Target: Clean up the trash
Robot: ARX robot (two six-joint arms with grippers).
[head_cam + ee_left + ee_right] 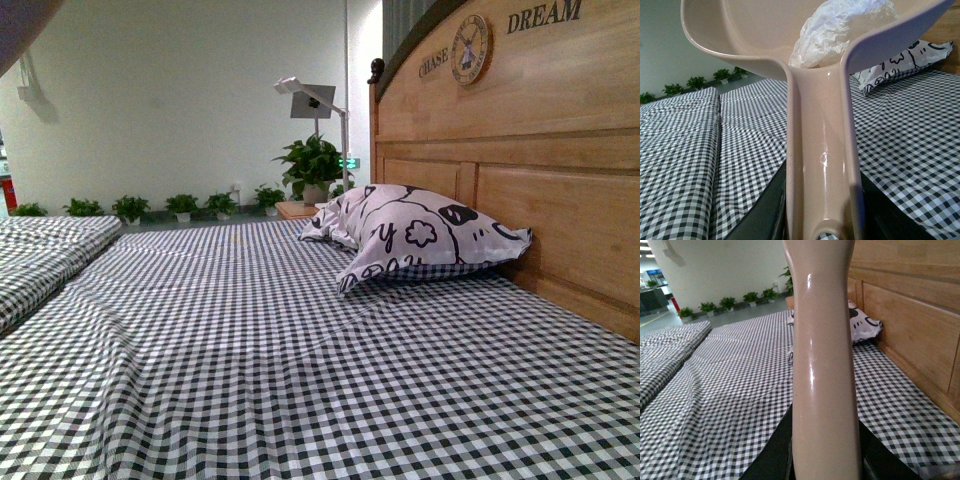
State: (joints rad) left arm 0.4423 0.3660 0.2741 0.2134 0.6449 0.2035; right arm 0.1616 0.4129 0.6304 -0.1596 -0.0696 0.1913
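Note:
In the left wrist view a beige dustpan (822, 150) is held up above the bed, its long handle clamped in my left gripper (822, 220), which is shut on it. A crumpled white piece of trash (840, 27) lies in the pan's scoop. In the right wrist view my right gripper (825, 455) is shut on the beige brush handle (824, 365), which rises upright out of the frame; the bristles are out of view. Neither arm shows in the front view.
A black-and-white checked sheet (280, 360) covers the bed. A patterned pillow (410, 235) leans by the wooden headboard (540, 150) on the right. A folded checked quilt (45, 250) lies on the left of the bed. Potted plants (310, 165) and a lamp stand behind.

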